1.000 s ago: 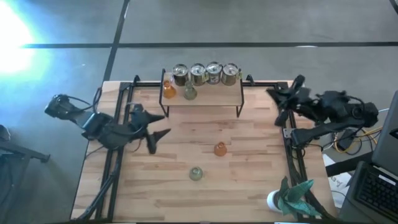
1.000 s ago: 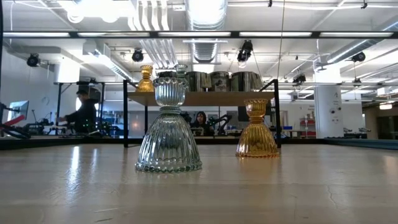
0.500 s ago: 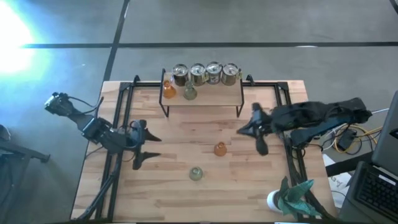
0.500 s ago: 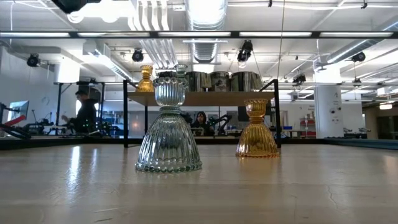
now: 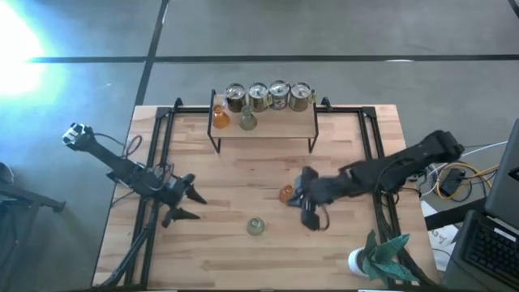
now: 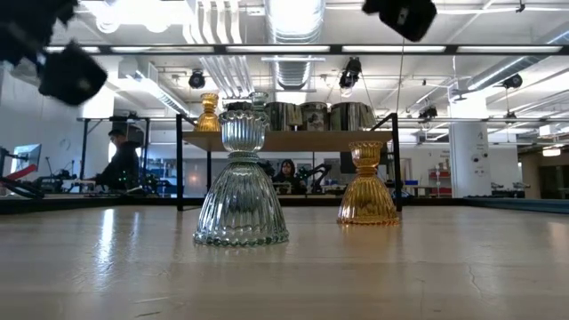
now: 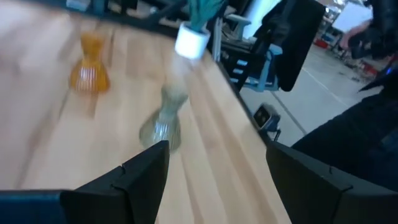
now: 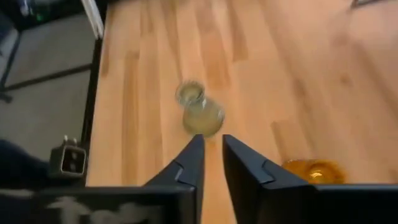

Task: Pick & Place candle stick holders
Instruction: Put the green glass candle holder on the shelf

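An amber glass holder [image 5: 285, 193] and a pale green glass holder [image 5: 255, 226] stand on their wide bases on the wooden table, with no gripper touching them; the low view shows the green holder [image 6: 240, 188] and the amber holder [image 6: 366, 185] upright. Several silvery can-like holders [image 5: 268, 96], one amber holder [image 5: 220, 118] and one green holder [image 5: 247, 121] stand on the raised shelf at the far edge. My right gripper [image 5: 302, 204] hovers just right of the amber holder, open by a narrow gap [image 8: 212, 144]. My left gripper [image 5: 193, 207] is open wide [image 7: 217, 149] near the left rail.
A white pot with teal leaves [image 5: 366, 259] stands at the near right corner. Black rails [image 5: 154, 162] run along both table sides. The shelf's dark legs [image 5: 215, 144] stand at the far middle. Bare wood lies between the two loose holders and the near edge.
My right gripper has swung from the far right corner down toward the table's middle and now sits beside the amber holder. My left gripper has sunk and drawn back toward the left edge. The holders have stayed in place.
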You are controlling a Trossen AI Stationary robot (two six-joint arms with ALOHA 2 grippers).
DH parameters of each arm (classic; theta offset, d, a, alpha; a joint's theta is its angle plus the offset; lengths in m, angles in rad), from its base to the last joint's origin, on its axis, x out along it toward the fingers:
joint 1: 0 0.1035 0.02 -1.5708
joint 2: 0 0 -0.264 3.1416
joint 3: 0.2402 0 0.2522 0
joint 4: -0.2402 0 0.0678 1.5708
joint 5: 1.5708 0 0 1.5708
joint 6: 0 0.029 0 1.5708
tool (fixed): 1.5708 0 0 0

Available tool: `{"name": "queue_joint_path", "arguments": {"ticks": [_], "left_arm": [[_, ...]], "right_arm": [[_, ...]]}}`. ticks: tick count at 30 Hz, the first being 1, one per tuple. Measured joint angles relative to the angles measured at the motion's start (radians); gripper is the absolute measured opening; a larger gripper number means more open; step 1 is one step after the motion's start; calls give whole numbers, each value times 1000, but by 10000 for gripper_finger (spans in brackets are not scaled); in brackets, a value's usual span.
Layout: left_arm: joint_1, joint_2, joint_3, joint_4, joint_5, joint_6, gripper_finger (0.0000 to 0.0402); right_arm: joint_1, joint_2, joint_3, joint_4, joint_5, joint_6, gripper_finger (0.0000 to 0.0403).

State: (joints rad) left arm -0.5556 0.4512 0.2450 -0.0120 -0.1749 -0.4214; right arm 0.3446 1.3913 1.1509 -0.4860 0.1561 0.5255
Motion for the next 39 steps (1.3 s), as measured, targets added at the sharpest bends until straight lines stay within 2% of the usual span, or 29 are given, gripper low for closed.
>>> {"name": "queue_joint_path", "arguments": {"ticks": [8,12,17,23,29,39], "left_arm": [[0,-27,-198,134,0,-196,273],[0,-27,-230,138,-1,-230,273],[0,-25,-235,99,-2,-214,273],[0,-24,-236,87,-6,-222,273],[1,-24,-236,82,-6,-226,273],[1,-23,-236,83,-6,-250,273]], "right_arm": [[13,176,-74,163,0,26,150],[17,269,-74,216,-4,19,199],[16,385,-53,323,0,-38,237],[18,504,-16,428,-11,-65,256],[17,585,27,504,-25,-65,255],[17,650,89,573,-26,-66,249]]}}
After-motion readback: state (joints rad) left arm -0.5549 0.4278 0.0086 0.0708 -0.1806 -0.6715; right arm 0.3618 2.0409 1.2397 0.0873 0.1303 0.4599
